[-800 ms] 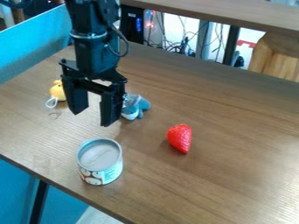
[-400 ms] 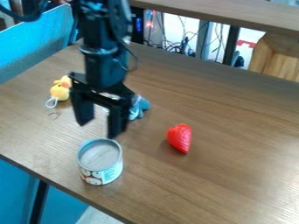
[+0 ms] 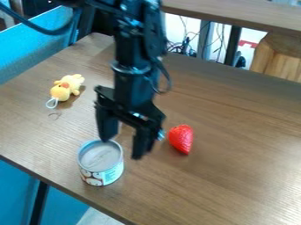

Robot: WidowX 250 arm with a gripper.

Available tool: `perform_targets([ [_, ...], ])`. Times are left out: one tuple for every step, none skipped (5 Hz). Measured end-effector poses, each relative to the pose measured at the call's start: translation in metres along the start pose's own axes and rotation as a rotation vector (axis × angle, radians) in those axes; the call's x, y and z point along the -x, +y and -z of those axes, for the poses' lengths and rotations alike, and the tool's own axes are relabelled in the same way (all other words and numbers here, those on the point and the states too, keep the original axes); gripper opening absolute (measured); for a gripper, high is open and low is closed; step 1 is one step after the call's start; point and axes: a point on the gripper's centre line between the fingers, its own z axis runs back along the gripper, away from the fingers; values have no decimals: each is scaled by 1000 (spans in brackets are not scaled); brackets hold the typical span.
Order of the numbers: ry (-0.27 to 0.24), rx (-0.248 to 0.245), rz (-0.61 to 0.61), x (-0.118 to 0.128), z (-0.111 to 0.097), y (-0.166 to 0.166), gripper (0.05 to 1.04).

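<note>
Black gripper (image 3: 122, 148) is hanging with fingers spread, holding nothing. Tin can (image 3: 101, 166) is standing upright, near the left fingertip as viewed; red strawberry (image 3: 181, 139) is lying to the right.

Short round can (image 3: 100, 162), pale and printed around its side, upright on the brown table (image 3: 229, 184)
</note>
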Motion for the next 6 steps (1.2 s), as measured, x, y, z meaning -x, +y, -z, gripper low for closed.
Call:
perform_targets([
  [19, 8, 15, -6, 16, -16, 1001],
  [123, -30, 27, -8, 44, -34, 1001],
  [155, -37, 39, -9, 57, -40, 1001],
  [161, -32, 46, -9, 59, -41, 1001],
  [196, -71, 13, -5, 58, -28, 1001],
  [228, -82, -59, 0, 60, 4, 1001],
])
